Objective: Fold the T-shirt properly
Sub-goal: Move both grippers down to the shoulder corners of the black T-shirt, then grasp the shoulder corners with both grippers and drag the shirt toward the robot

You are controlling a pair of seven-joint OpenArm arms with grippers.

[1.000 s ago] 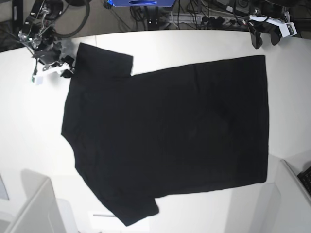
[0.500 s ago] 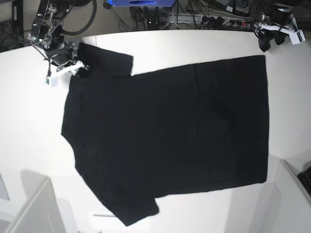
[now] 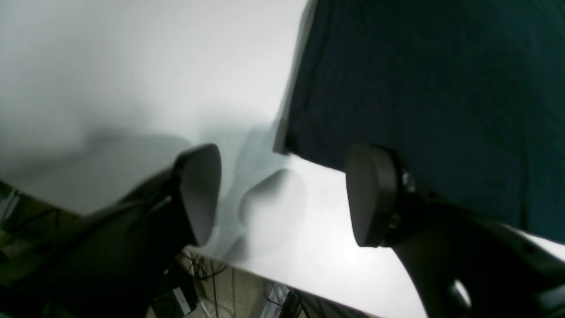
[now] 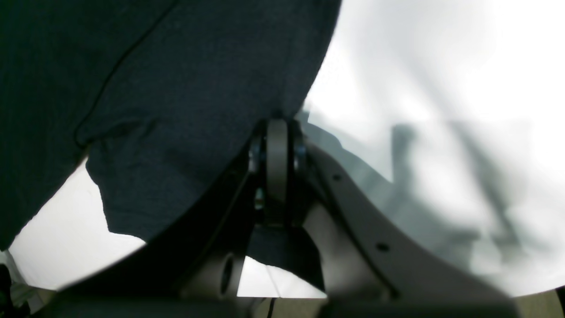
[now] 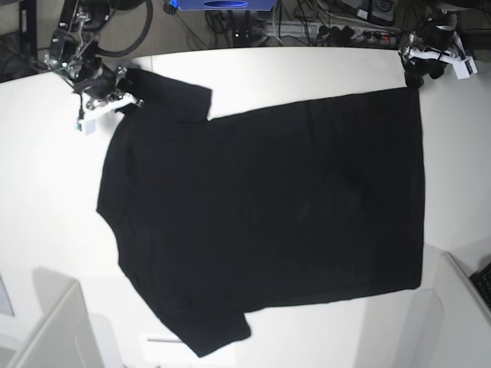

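The black T-shirt [image 5: 268,215] lies spread flat on the white table [image 5: 46,192], plain side up, sleeves toward the left of the base view. My right gripper [image 5: 123,98] is at the far sleeve's shoulder-side edge. In the right wrist view it [image 4: 276,126] is shut on the sleeve's edge [image 4: 176,88]. My left gripper [image 5: 418,73] hovers at the far right hem corner. The left wrist view shows it [image 3: 282,194] open, with the T-shirt's corner [image 3: 441,88] just ahead of the gap and one finger over the cloth.
Cables and power strips [image 5: 337,31] run behind the table's far edge. A grey box [image 5: 54,330] stands at the near left corner. Another grey panel [image 5: 464,295] sits at the near right.
My right gripper slid onto the far sleeve's shoulder-side edge and shut on it. My left gripper dropped closer to the far hem corner and stayed open.
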